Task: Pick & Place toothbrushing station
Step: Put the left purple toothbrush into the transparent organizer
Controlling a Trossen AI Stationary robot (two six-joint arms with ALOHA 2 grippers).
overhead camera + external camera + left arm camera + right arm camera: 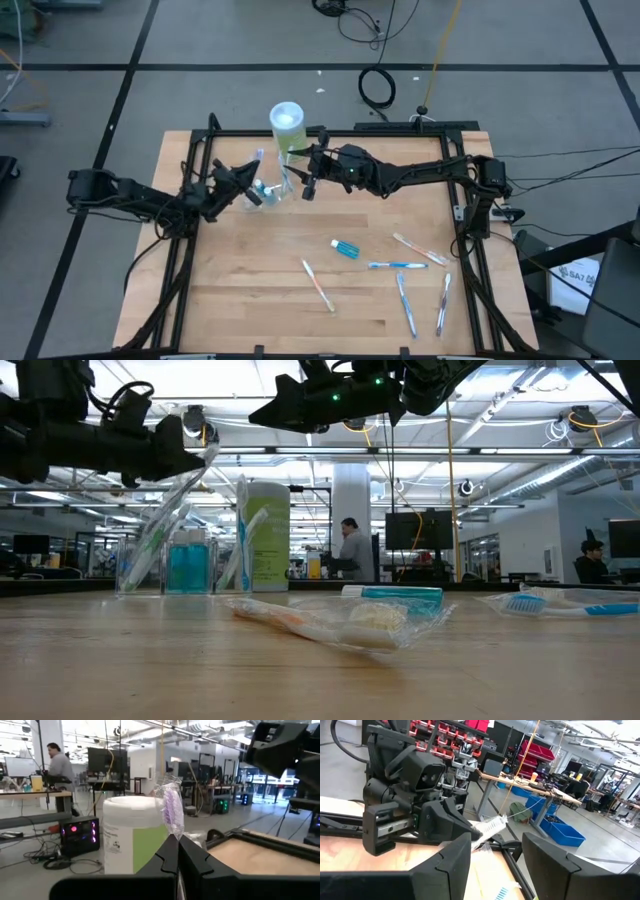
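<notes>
A small clear cup (pixel 270 190) stands at the far left of the table and holds several toothbrushes and a blue tube (pixel 187 565). My left gripper (pixel 243 186) is just left of the cup, shut on a clear-wrapped pale toothbrush (pixel 172 810). My right gripper (pixel 307 186) hovers open and empty just right of the cup, its fingers (pixel 460 857) facing the left gripper. Loose on the table lie a blue white-capped tube (pixel 345 248) and several toothbrushes (pixel 318 283), (pixel 398 265), (pixel 405 303). My left gripper pinches the wrapped toothbrush between its two shut fingers (pixel 192 857), just below the head (pixel 174 832), which sticks out past the fingertips. In the low view the brush (pixel 175 500) slants down from the fingers toward the cup (pixel 165 565); whether its lower end rests inside I cannot tell.
A taller green container with a white lid (pixel 286 125) stands right behind the cup. More toothbrushes (pixel 420 250), (pixel 443 303) lie at the near right. The black frame rails (pixel 470 240) run along the table's sides. Bare wood lies at the near left (pixel 240 290).
</notes>
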